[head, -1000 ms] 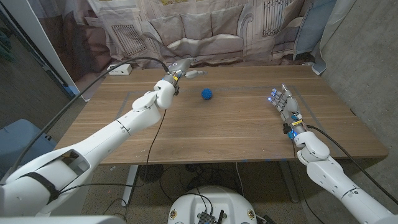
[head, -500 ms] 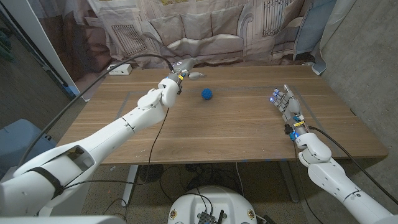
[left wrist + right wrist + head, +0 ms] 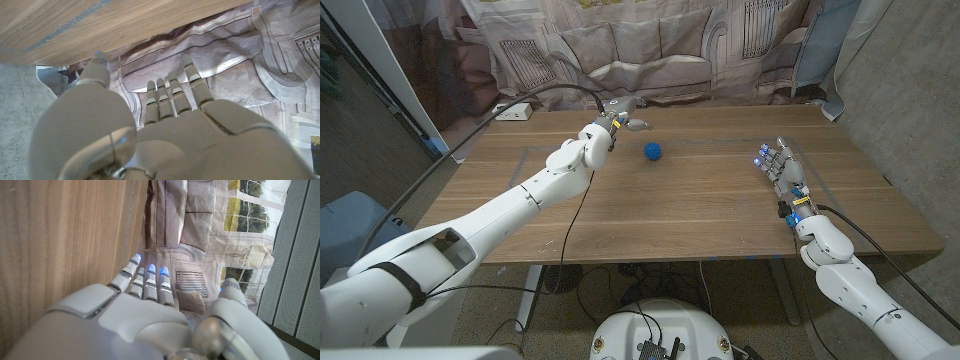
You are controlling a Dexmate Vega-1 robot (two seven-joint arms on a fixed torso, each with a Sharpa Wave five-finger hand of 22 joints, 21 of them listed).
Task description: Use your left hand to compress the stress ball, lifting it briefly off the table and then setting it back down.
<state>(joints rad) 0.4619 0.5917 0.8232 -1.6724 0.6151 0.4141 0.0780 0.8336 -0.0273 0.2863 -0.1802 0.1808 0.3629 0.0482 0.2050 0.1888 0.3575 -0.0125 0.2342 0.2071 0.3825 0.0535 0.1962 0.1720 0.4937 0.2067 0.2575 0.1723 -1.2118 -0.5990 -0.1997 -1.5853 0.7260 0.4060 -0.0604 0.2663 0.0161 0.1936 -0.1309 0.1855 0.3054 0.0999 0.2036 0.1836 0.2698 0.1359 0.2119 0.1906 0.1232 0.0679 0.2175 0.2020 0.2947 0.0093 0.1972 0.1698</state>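
Observation:
A small blue stress ball (image 3: 653,151) lies on the wooden table (image 3: 700,200), near the far middle. My left hand (image 3: 618,112) hovers above the table to the left of the ball and a little beyond it, fingers spread and empty. In the left wrist view the left hand (image 3: 165,130) shows extended fingers with nothing in them. My right hand (image 3: 779,166) hovers on its edge above the right side of the table, fingers straight and apart, holding nothing. The right wrist view shows the right hand (image 3: 145,310) with straight fingers beside the wood.
A white power strip (image 3: 513,112) with a black cable lies at the table's far left corner. A printed fabric backdrop (image 3: 650,45) hangs just behind the far edge. Grey tape lines (image 3: 720,143) mark a rectangle on the tabletop.
My left hand has moved a little to the right and farther back, closing in on the ball. The ball and my right hand have stayed where they were.

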